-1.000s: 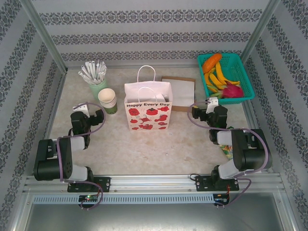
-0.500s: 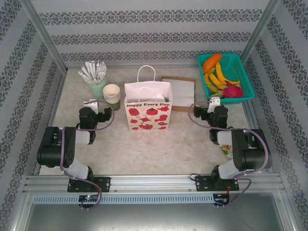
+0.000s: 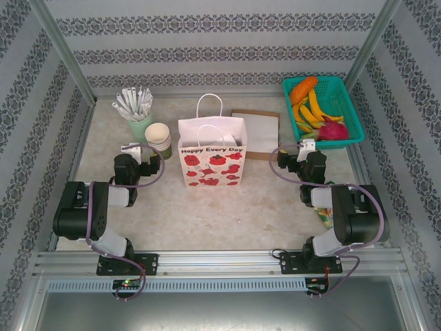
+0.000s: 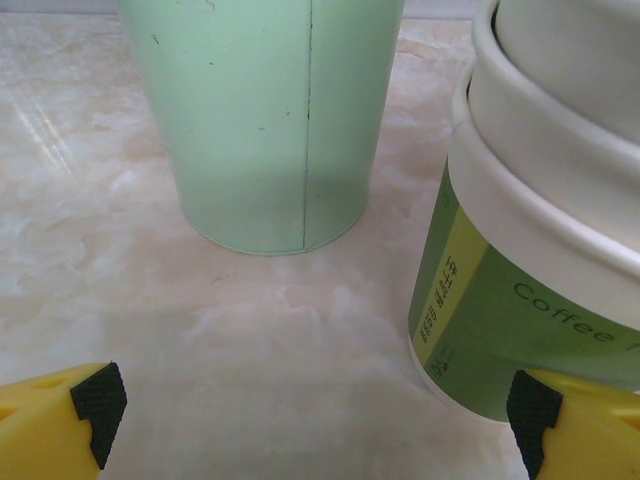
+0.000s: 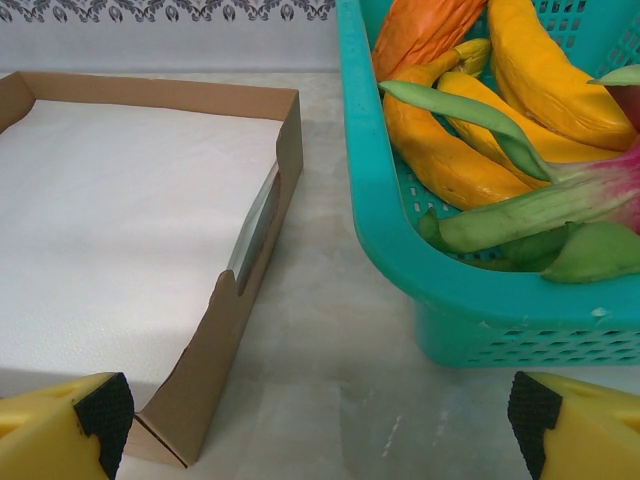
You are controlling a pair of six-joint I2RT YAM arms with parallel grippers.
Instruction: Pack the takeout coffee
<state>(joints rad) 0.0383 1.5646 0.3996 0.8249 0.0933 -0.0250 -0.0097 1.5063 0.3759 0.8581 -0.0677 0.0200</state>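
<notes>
Spreading under everything, the pale marble-patterned table (image 3: 207,214) looks smooth and matte. On it stands a boxy white paper bag (image 3: 212,162) printed with red fruit, its looped handles upright. Beside it lies a shallow brown cardboard tray (image 5: 255,300) lined in white, near a teal lattice plastic basket (image 5: 500,335) of glossy fruit. A tapered pale green cup (image 4: 265,120) and nested paper cups (image 4: 520,320) face the left gripper (image 4: 310,410), whose jaws are wide apart and empty. The right gripper (image 5: 315,410) gapes too. The takeout coffee cups are just right of the pale green cup.
</notes>
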